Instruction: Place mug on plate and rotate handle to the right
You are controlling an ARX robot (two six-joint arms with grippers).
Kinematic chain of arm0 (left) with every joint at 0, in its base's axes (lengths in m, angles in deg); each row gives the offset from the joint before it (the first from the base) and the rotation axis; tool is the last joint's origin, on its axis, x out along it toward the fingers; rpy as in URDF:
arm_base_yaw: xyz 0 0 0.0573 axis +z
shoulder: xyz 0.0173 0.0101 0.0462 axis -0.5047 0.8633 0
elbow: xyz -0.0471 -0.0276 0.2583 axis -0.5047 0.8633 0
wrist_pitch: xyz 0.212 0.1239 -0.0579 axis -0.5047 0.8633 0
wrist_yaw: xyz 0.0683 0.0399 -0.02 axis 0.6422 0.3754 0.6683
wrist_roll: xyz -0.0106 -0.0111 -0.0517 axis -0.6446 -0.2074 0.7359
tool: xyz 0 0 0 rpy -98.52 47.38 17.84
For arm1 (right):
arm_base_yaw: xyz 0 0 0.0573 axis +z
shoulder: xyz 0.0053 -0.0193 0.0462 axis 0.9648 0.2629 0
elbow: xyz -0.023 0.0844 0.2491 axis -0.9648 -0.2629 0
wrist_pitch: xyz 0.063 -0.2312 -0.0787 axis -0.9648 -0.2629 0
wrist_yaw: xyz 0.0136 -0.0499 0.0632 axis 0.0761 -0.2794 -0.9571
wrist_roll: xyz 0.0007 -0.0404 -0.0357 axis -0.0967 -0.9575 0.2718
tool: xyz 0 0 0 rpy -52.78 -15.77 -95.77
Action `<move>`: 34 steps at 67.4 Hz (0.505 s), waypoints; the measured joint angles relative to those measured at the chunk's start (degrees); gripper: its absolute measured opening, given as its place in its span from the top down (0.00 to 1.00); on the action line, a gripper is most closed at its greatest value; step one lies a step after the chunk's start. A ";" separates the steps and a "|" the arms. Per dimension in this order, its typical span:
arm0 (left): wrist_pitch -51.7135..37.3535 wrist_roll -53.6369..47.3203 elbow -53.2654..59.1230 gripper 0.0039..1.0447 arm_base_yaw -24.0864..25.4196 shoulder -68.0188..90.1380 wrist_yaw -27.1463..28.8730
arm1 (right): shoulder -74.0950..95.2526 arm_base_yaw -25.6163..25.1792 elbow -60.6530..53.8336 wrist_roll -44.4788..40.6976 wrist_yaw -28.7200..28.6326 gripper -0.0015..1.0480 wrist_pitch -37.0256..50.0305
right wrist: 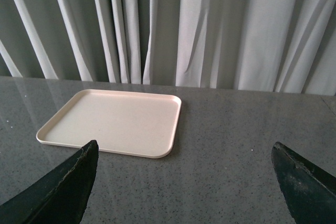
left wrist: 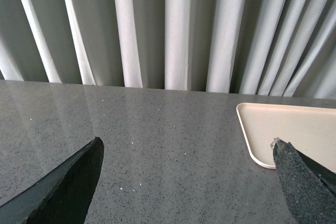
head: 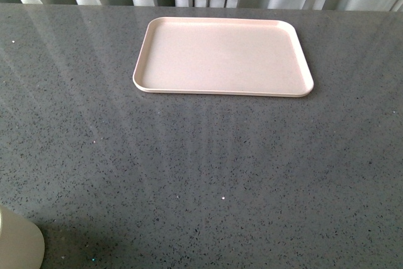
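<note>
Currently, the plate (head: pixel 223 58) lies flat on the gray counter (head: pixel 201 174) near its far edge. Left gripper (left wrist: pixel 186 141) and right gripper (right wrist: pixel 185 144): fingers spread wide, empty. A pale rounded object (head: pixel 17 244), cropped, sits at the near-left corner.

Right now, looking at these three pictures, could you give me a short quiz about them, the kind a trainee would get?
1. True or false: something is standing on the plate.
2. Pick one. The left gripper and the right gripper are:
A) both open, with nothing between the fingers
B) both shut on an object
C) one open, one shut
3. Fill in: behind the far edge of the grey table hang pale ____.

Key
1. False: the plate is bare.
2. A.
3. Curtains.
</note>
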 joint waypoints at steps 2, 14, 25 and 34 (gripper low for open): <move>0.00 0.00 0.00 0.09 0.00 0.00 0.00 | 0.00 0.00 0.00 0.00 0.00 0.09 0.00; 0.00 0.02 0.00 0.09 0.00 0.00 0.00 | 0.00 0.00 0.00 0.00 0.00 0.09 0.00; 0.00 0.00 0.00 0.09 0.00 0.00 0.00 | 0.00 0.00 0.00 0.00 0.00 0.09 0.00; 0.00 0.00 0.00 0.09 0.00 0.00 0.00 | 0.00 0.00 0.00 0.00 0.00 0.09 0.00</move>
